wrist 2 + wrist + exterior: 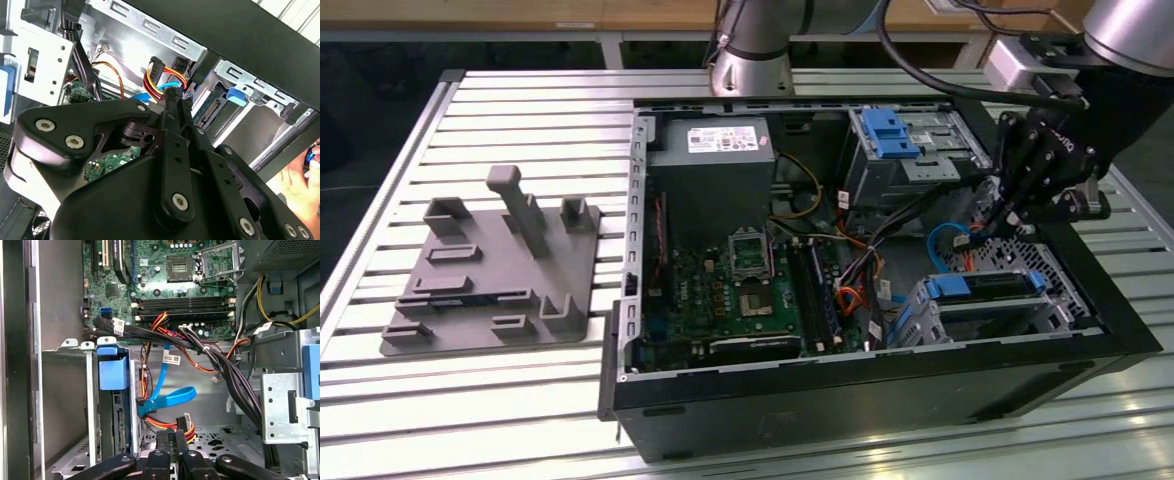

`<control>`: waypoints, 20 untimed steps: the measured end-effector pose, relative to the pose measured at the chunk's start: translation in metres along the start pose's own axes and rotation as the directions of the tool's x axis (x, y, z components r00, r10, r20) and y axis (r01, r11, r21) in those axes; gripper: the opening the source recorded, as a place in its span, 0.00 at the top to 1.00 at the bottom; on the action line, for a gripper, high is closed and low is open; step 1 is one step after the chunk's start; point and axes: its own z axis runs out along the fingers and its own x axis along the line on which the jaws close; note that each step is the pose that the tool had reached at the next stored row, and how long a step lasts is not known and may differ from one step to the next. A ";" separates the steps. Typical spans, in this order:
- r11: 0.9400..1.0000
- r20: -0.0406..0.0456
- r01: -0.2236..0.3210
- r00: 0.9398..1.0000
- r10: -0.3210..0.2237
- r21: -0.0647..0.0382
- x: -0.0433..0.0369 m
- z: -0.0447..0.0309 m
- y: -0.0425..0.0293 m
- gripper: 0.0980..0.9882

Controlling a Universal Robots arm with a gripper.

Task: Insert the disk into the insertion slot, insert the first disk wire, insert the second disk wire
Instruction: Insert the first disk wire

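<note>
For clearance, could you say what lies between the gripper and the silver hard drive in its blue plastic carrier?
In the first wrist view, a blue flat cable's plug and red-and-yellow wires lie between gripper and hard drive.

**Silver slatted metal desk [520, 100] and its two loads**

The desk bears an open black computer tower case [854, 390] lying on its side toward the exterior view's right. Apart from it, toward the exterior view's left, lies a grey plastic fixture plate [487, 275] with upright posts.

The white label [724, 140] on the power supply [707, 165] and the cable tag [171, 359] bear unreadable print.
</note>
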 end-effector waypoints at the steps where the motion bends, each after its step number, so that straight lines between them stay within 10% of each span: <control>1: 1.000 0.003 0.000 1.000 0.000 0.000 0.0013 -0.0001 -0.0001 0.93; 12: 1.000 0.053 0.002 0.999 -0.002 -0.003 0.0163 -0.0008 -0.0008 0.93; 20: 1.000 0.055 0.006 0.998 -0.006 -0.003 0.0185 -0.0010 -0.0011 0.93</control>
